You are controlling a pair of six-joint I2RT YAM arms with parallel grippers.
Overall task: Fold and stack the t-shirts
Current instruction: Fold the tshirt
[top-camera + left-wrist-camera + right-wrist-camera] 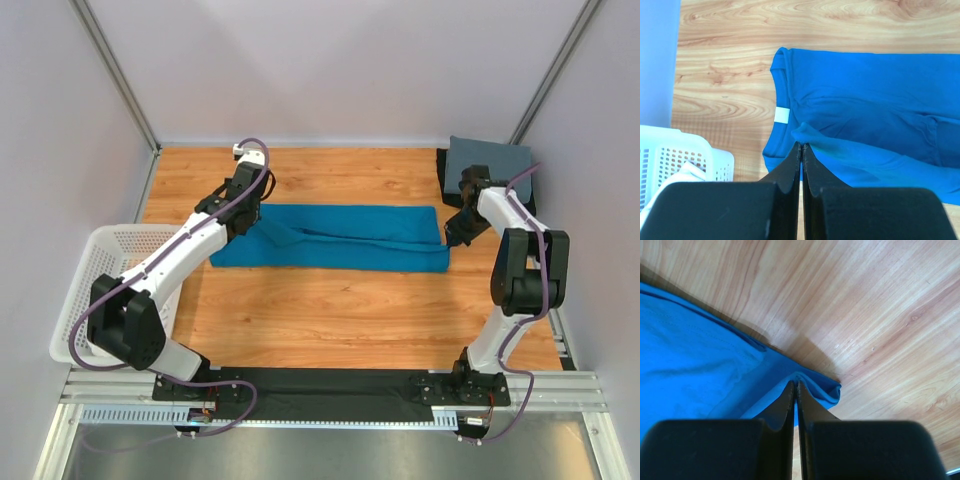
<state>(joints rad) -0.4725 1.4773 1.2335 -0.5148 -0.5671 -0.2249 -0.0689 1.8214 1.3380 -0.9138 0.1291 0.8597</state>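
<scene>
Left gripper (801, 146) and right gripper (795, 385) are both pinched tight on little puckers of the tee (340, 238), lying as a long strip across the table (330, 315), and I reckon it's light floppy cotton, so ends and edges are where I'd hold.

Top cam looks down on the whole worktop (330, 310) from high at the near edge; wrist cams hug the left and right ends of the teal-blue t-shirt (340, 225).
</scene>
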